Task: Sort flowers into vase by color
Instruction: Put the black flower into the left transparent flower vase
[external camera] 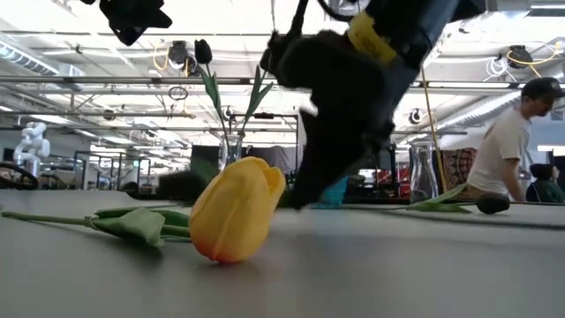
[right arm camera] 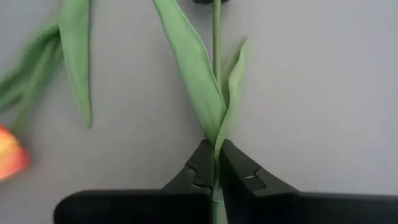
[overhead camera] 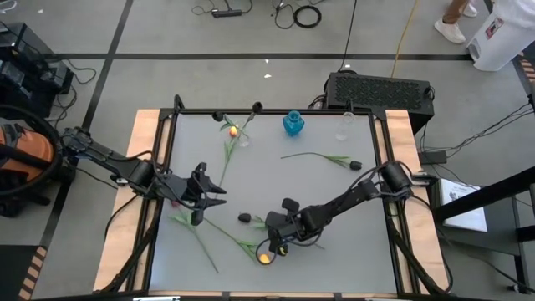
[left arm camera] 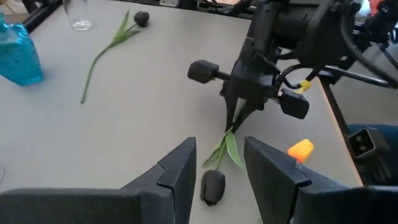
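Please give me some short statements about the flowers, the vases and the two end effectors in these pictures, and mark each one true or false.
1. The right end effector is shut on the thin green stem of the black-headed artificial tulip lying on the table. True.
2. The left end effector holds a flower. False: its fingers are open and empty, above the table.
3. The yellow artificial tulip head stands in a vase. False: it lies on the grey table top.
4. The small blue glass vase stands near the table's far edge. True.
5. The blue glass vase holds two flowers. False: it holds none.
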`<state>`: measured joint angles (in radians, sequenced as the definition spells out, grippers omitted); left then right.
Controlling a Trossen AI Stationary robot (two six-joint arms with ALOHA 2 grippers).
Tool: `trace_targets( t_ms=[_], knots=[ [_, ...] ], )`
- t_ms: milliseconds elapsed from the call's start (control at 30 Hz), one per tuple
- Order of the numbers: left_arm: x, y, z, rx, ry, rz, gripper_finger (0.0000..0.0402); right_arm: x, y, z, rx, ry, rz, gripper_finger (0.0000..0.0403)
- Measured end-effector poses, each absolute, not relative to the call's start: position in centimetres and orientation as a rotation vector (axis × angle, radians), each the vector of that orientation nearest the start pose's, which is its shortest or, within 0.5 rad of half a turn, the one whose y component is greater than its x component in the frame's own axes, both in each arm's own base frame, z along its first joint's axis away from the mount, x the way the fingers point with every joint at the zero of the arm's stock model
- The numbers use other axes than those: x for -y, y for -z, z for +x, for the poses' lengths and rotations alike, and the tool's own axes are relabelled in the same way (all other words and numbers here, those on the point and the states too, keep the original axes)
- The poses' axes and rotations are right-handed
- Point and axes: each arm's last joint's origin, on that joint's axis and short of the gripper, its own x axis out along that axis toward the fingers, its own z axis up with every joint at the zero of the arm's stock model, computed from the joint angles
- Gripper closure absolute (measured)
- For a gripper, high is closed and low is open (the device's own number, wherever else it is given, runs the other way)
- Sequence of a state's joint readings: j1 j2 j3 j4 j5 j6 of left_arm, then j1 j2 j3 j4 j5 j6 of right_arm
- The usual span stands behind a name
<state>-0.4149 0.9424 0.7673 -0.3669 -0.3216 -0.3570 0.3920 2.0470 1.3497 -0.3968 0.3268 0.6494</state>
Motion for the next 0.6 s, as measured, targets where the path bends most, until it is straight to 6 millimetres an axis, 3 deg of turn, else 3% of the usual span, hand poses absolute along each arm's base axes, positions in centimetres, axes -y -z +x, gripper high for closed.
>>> trace_targets(
  t_ms=[200,600],
  knots=[
    [7.2,-28.7,18.6,-0.486,0.005,-0.139,0.026,-14.0,-17.4,37.1,-0.949,0.333,0.112,0.0402],
    [7.2,-28.8,18.7,-0.469,0.008,-0.141,0.026,-12.4,-26.3,33.1,-0.754,0.446,-0.066,0.0403]
  ],
)
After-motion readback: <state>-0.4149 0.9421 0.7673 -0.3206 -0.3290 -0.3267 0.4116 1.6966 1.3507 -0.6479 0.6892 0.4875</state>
